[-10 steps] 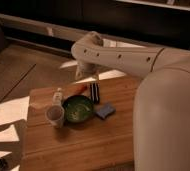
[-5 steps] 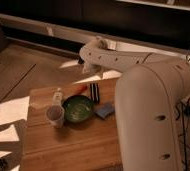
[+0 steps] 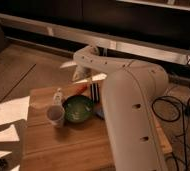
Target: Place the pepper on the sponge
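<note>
Hovering gripper, pepper just beneath

Nearest, the green bowl (image 3: 78, 109) sits beside the sponge (image 3: 98, 112), half hidden by the arm. Beyond, the pepper (image 3: 81, 89) lies just beneath the gripper (image 3: 81, 76); it is partly open.

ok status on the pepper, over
Claw above pepper, far edge of table. Pepper on the table, not yet on sponge. Arm covers most of sponge.

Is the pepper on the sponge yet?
No, off it. The pepper lies on the wooden table behind the green bowl; the gripper hovers just above it.
</note>
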Robot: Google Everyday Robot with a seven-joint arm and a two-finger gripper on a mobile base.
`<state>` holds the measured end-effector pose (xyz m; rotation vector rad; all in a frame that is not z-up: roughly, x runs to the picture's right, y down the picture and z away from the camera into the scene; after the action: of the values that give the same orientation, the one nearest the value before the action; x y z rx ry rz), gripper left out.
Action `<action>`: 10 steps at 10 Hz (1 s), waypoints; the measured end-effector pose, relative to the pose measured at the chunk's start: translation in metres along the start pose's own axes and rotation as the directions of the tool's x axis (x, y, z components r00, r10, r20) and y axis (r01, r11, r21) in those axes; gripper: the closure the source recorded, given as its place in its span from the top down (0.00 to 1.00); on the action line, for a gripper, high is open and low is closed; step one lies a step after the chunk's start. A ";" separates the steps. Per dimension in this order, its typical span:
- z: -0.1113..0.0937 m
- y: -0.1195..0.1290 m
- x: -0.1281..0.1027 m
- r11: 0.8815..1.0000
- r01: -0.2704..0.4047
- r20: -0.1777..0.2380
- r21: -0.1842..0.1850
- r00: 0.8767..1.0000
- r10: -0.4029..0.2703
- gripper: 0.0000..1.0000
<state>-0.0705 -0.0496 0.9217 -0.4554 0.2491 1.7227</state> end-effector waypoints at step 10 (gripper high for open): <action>0.015 0.029 0.005 0.989 0.145 0.037 -0.004 0.989 -0.145 0.65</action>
<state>-0.1025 -0.0448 0.9307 -0.4364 0.1796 1.5881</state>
